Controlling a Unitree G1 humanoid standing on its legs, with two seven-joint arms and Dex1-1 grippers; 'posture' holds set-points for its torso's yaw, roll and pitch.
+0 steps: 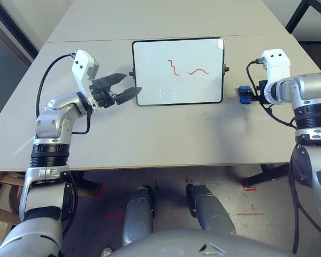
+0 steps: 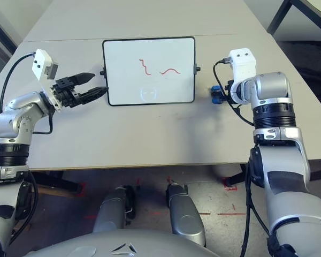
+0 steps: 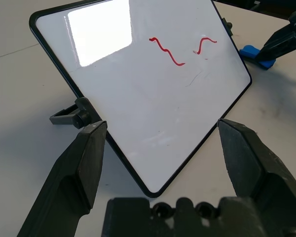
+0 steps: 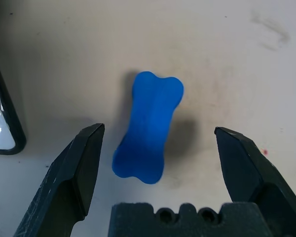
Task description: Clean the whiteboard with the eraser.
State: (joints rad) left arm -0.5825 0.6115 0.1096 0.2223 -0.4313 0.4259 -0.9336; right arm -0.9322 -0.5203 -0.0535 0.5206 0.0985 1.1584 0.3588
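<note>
Cleaning is not begun: your red squiggles [image 1: 173,68] remain on the whiteboard [image 1: 150,59]; both pincers, left pincer [image 1: 126,87] and right pincer [image 4: 158,143], gape empty, eraser [image 4: 148,127] unlifted on the worktop [image 1: 150,134].

No readable text, label, brand or number appears anywhere; the whiteboard [image 1: 177,70], upper middle of the frame, carries only two red squiggles [image 1: 185,69] and a faint grey mark, none forming letters.

A pale grey desk [image 1: 150,134] is seen, with a seam running across its far part. Red tape marks [image 1: 250,187] are stuck on the floor [image 1: 230,198] below its near edge.
</note>
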